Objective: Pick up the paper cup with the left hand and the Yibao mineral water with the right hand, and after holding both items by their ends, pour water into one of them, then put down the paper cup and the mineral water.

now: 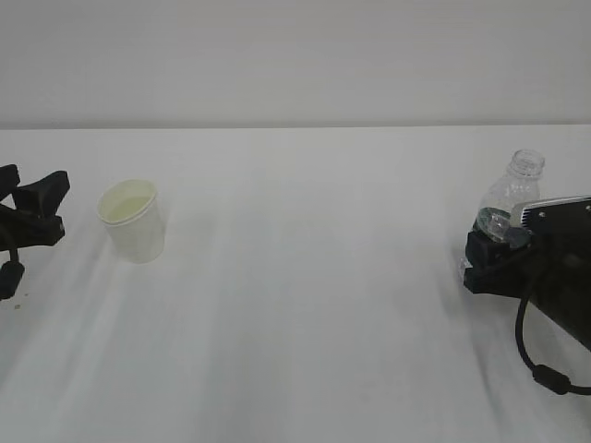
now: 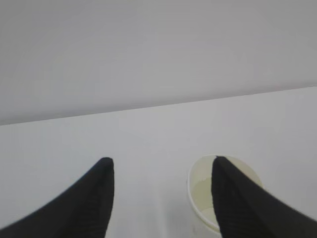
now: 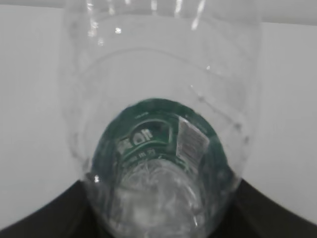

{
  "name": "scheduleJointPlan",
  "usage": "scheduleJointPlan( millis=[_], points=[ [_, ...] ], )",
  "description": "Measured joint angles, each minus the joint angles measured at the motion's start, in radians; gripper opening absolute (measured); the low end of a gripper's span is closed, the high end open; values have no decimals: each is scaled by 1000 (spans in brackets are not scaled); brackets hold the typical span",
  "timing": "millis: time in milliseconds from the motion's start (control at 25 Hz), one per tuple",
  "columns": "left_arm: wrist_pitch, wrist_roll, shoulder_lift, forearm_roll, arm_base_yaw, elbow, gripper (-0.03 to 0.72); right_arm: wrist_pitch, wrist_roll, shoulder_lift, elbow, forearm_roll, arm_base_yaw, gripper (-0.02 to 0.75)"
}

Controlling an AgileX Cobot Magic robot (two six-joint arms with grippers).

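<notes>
Label: the bottle [image 3: 158,148] carries a dark green band with pale characters and a barcode patch; the writing is too blurred to read.
Bottle position: right side of the white table [image 1: 314,305], tilted, its open neck pointing up and away.
Right gripper [image 1: 494,263]: clamped on the bottle's lower body; the black fingers [image 3: 44,218] press both sides.
Cup [image 1: 134,220]: upright on the left of the table, white, cream-yellow inside, with no print visible.
Left gripper [image 1: 37,208]: jaws apart and empty, just left of the cup and not touching it.
Left wrist view: the cup [image 2: 203,191] sits behind the right-hand finger [image 2: 237,203], partly showing in the gap.
Obstructions: bare table between cup and bottle, which stand well apart.
</notes>
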Motion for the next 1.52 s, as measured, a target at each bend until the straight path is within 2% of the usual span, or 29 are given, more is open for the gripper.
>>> scheduleJointPlan(
  millis=[360,680,800,1520],
  points=[
    [0,0,0,-2,0,0,439,-5,0,4,0,-2,0,414],
    [0,0,0,-2,0,0,439,-5,2,5,0,-25,0,552],
    [0,0,0,-2,0,0,439,-5,30,4,0,-27,0,573],
    [0,0,0,-4,0,0,438,-5,48,-102,63,-27,-2,578]
  ],
)
